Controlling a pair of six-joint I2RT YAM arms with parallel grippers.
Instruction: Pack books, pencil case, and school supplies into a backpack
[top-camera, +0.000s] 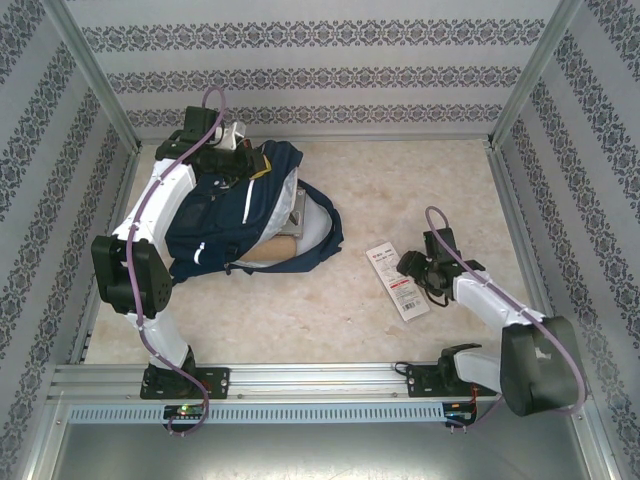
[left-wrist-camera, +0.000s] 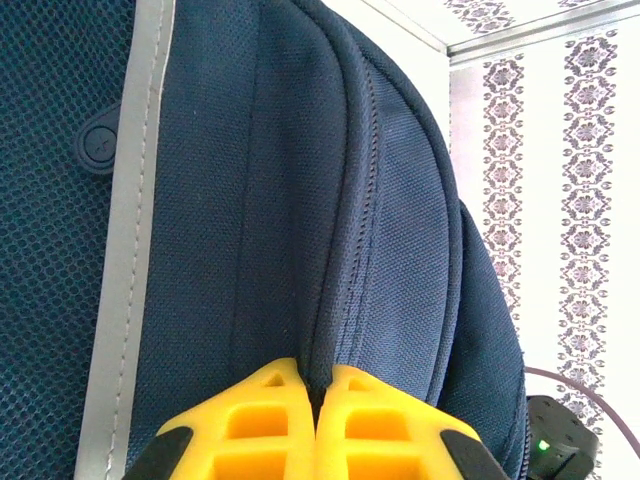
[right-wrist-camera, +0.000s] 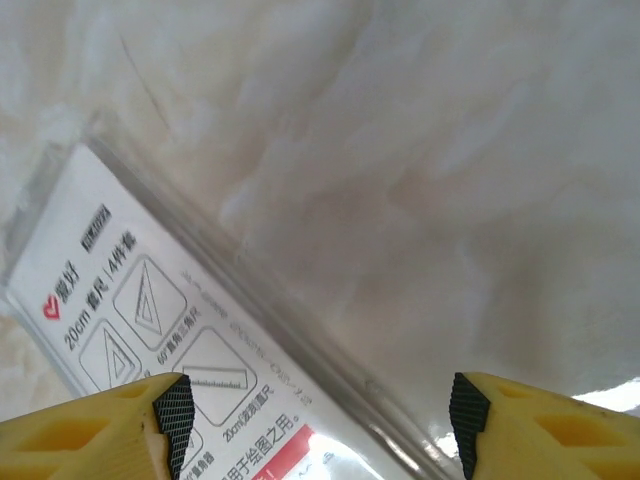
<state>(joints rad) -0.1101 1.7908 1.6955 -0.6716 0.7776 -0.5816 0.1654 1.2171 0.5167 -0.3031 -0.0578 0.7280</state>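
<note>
Navy backpack (left-wrist-camera: 400, 200), grey stripe; left claw (left-wrist-camera: 315, 395) clenched on seam; right claw (right-wrist-camera: 320, 415) released over white red-print packet (right-wrist-camera: 150, 310).

light: bright, even, from above | shadows: soft, faint beside backpack (top-camera: 230, 220) | glare: table (right-wrist-camera: 420, 150) washed pale, sheen on packet (right-wrist-camera: 150, 300) wrap | focus: right wrist close-up soft

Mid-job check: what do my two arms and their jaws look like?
Left arm and right arm match: white links, black joint housings, a lilac cable looped along each. Jaws are yellow moulded plastic with cut-out pockets; the right pair carry black textured pads.
</note>
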